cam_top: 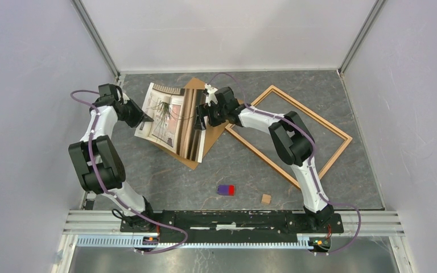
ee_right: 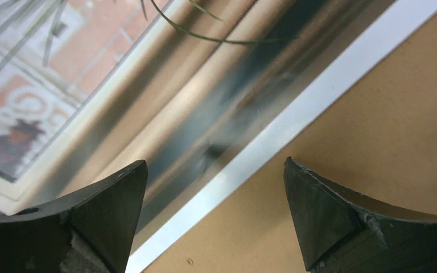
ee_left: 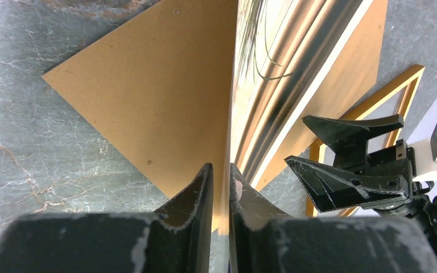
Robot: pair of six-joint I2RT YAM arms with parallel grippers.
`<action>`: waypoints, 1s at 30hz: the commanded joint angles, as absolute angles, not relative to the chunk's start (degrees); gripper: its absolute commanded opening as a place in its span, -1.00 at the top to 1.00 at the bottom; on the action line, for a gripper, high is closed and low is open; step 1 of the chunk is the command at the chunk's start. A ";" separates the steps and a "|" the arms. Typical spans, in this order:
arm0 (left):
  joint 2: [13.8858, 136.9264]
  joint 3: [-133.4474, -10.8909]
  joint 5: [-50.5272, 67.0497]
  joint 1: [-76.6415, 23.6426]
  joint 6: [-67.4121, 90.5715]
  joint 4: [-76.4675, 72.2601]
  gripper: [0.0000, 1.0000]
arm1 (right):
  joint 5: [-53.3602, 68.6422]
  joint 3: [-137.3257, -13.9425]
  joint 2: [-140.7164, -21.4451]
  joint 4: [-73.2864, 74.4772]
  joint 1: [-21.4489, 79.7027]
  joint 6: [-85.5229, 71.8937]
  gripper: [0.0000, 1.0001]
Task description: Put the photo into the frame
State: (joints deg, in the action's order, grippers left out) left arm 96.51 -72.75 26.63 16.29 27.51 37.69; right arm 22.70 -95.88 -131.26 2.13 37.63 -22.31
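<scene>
Top external view: down at the near edge, the two arms are bolted to a metal bar (cam_top: 227,219). A little past it, on the grey table (cam_top: 165,182), sits a small purple and red block (cam_top: 226,189). A small wooden cube (cam_top: 266,198) sits just to its right.

Farther out, a flat brown board (cam_top: 196,158) lies on the left half of the table. The photo (cam_top: 170,119) is on top of this board. It shows a window, brown curtains and a plant. It is not in the frame. The frame (cam_top: 262,158) lies flat on the table to the right, just beside the board, and nothing is inside it.

The left gripper (cam_top: 146,119) is at the left edge of the photo. In the left wrist view, its two fingers (ee_left: 202,187) are close together and they pinch the thin edge of the photo between them. That edge is lifted up off the board.

The right gripper (cam_top: 200,118) is over the right side of the photo. In the right wrist view, its two fingers (ee_right: 111,207) are spread far apart and hold nothing. Between them you can see the white edge of the photo and the brown board.
</scene>
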 commanded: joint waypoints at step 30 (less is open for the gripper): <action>85.44 -66.81 29.33 16.30 31.85 38.08 0.51 | -32.31 -85.38 -115.71 -3.05 73.70 14.24 -0.52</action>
